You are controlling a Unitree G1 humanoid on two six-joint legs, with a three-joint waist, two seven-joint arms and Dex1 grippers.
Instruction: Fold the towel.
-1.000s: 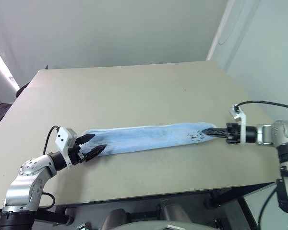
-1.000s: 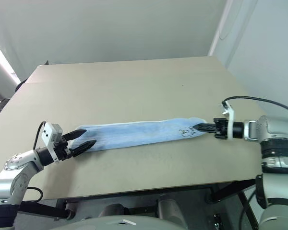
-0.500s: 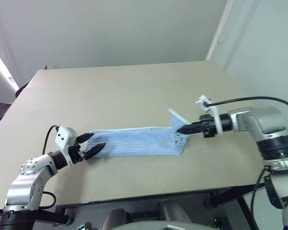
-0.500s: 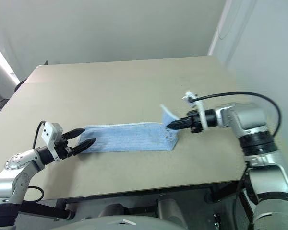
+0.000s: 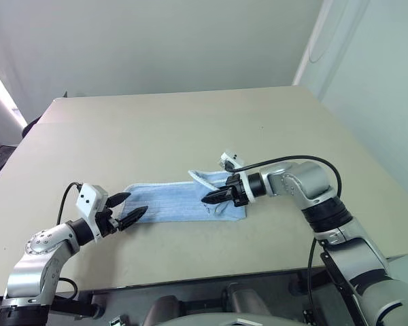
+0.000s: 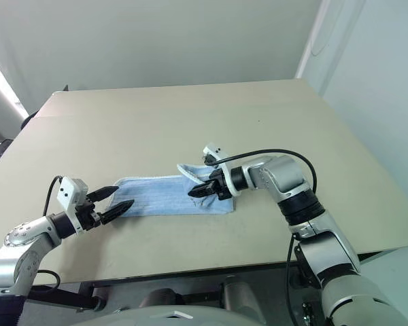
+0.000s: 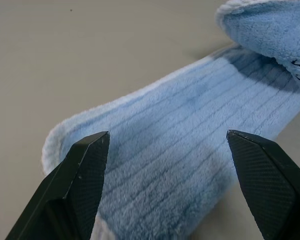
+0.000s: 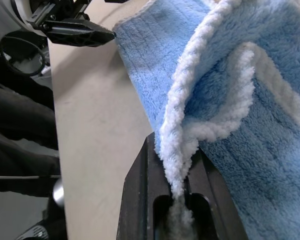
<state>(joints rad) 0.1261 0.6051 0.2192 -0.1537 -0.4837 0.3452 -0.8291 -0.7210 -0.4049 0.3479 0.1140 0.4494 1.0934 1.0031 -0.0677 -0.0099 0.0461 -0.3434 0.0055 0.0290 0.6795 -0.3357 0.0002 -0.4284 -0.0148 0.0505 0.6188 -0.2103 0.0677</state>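
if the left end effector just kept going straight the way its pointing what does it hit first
Most likely the towel. The left end effector is open and aimed along the cloth, whose near end lies on the table right before its fingertips. Depth is unclear, so they might skim just above the pile before touching.

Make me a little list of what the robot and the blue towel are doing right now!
towel: light blue, lying on the table, one end lifted and doubled over the rest
right end effector: shut on the towel's white edge, above the towel's middle
left end effector: open, at the towel's other end, not gripping
fold: not yet finished
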